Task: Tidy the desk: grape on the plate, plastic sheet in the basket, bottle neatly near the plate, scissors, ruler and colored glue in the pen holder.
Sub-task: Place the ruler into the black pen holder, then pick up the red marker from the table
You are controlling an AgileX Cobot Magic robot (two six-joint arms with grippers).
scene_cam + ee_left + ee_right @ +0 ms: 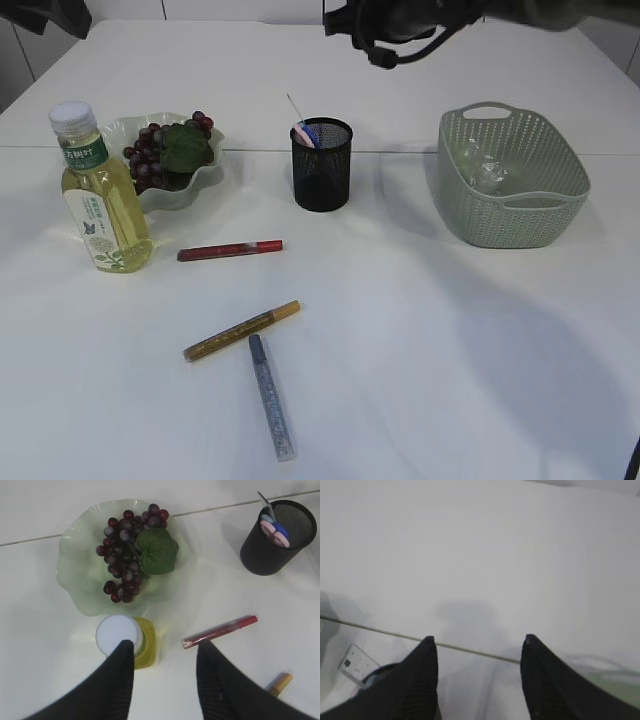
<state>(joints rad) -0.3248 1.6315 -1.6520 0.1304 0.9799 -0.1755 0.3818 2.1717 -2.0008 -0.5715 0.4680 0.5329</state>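
The grape (160,150) lies on the green plate (205,175), and the bottle (100,190) stands upright against the plate's front left. Scissors (308,133) and a ruler (296,107) stick out of the black pen holder (321,170). The plastic sheet (487,170) lies in the basket (510,215). Red (230,249), gold (242,330) and silver (272,397) colored glue sticks lie on the table. My left gripper (166,645) is open, high above the bottle cap (118,632) and the red glue (220,631). My right gripper (478,639) is open and empty, high above the table.
In the right wrist view the pen holder (380,672) shows at the lower left and the basket rim (610,672) at the lower right. The right arm (400,25) hangs over the table's far edge. A seam line (400,152) crosses the white table.
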